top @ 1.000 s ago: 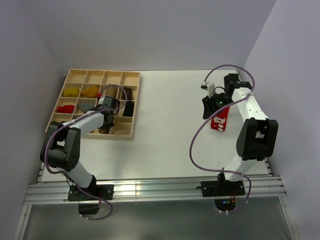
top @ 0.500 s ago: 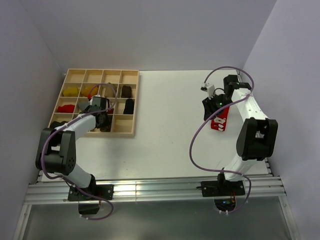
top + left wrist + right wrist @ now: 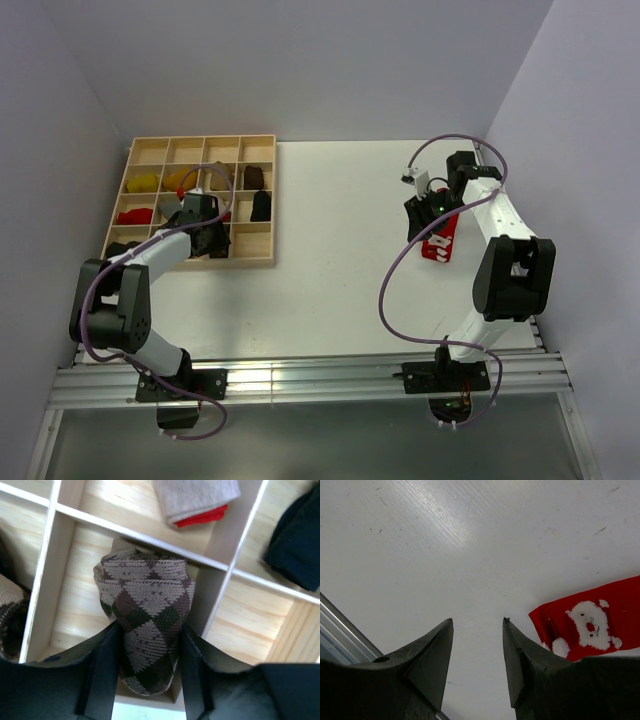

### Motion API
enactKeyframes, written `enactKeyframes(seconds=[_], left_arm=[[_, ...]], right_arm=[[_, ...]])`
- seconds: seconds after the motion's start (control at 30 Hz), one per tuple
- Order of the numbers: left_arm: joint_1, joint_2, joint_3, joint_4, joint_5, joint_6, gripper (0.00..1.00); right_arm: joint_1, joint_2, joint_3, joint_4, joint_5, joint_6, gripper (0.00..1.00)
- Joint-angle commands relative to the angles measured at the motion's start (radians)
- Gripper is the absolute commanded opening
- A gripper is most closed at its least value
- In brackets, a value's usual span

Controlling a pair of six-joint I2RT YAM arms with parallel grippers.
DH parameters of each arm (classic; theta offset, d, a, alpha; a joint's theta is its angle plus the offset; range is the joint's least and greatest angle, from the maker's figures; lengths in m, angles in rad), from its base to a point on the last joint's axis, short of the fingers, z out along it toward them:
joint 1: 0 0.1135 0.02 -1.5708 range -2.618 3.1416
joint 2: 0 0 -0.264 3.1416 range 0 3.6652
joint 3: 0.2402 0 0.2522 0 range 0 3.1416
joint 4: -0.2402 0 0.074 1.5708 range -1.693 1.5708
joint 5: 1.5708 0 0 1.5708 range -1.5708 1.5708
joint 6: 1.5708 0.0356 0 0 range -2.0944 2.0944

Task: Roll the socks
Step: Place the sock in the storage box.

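Observation:
My left gripper (image 3: pixel 148 630) is opening around the rolled brown-and-tan argyle sock (image 3: pixel 145 620) inside a compartment in the near row of the wooden tray (image 3: pixel 44 580). In the top view this gripper (image 3: pixel 207 238) is over the tray's (image 3: pixel 255 262) near middle. The black sock (image 3: pixel 260 205) lies in a compartment to the right, also in the left wrist view (image 3: pixel 295 535). The red sock with white marks (image 3: pixel 441 241) lies flat on the table at the right. My right gripper (image 3: pixel 478 620) is open and empty, hovering just left of the red sock (image 3: pixel 590 625).
Other tray compartments hold yellow (image 3: pixel 143 182), orange (image 3: pixel 180 180) and red (image 3: pixel 132 215) bundles and a dark one (image 3: pixel 254 177). A grey-and-red bundle (image 3: pixel 197 500) lies just beyond the argyle sock. Walls stand close on the left, back and right.
My left gripper has opened wider around the argyle sock. The wooden tray has swung and now sits squarer to the table. The right arm has not moved.

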Motion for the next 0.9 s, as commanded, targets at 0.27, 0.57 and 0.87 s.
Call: enactKeyframes(seconds=[0.27, 0.57, 0.87], left_arm=[[-0.019, -0.089, 0.009, -0.112, 0.013, -0.025, 0.56], [-0.019, -0.146, 0.019, -0.138, -0.006, -0.008, 0.62], [-0.019, -0.237, 0.001, -0.118, -0.036, -0.002, 0.76]], right_arm=[[-0.005, -0.04, 0.028, 0.0, -0.011, 0.007, 0.52], [-0.005, -0.04, 0.027, -0.002, -0.002, 0.005, 0.52], [-0.005, -0.04, 0.03, 0.0, 0.014, 0.012, 0.52]])
